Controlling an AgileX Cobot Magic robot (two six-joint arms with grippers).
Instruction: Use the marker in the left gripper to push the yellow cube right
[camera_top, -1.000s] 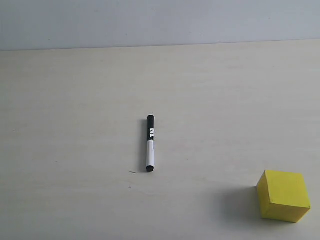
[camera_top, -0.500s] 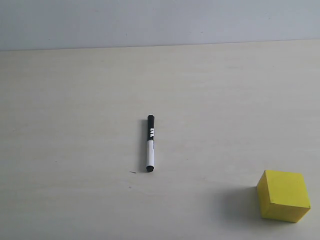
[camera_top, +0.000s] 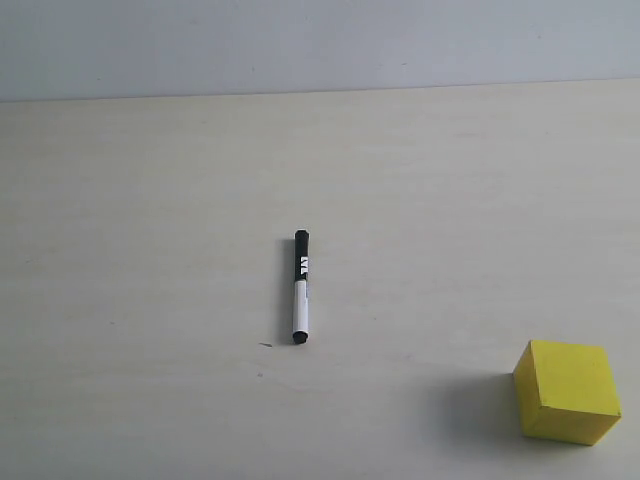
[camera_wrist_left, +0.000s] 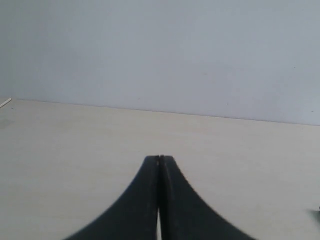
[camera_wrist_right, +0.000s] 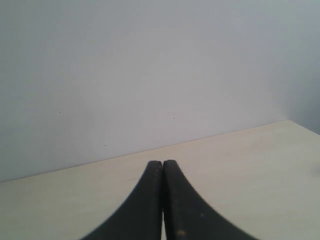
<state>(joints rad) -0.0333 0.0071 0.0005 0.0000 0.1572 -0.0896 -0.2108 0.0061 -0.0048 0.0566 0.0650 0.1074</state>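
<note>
The marker (camera_top: 300, 287) lies loose on the pale table near the middle of the exterior view, black cap end away from the camera, white barrel nearer. The yellow cube (camera_top: 566, 391) stands at the front right, well apart from the marker. Neither arm shows in the exterior view. In the left wrist view my left gripper (camera_wrist_left: 160, 159) is shut, its black fingers pressed together with nothing between them, above bare table. In the right wrist view my right gripper (camera_wrist_right: 162, 163) is likewise shut and empty.
The pale wooden table (camera_top: 150, 250) runs back to a plain grey-white wall (camera_top: 320, 40). A tiny dark speck (camera_top: 265, 345) lies just left of the marker's near end. The table's right edge shows in the right wrist view.
</note>
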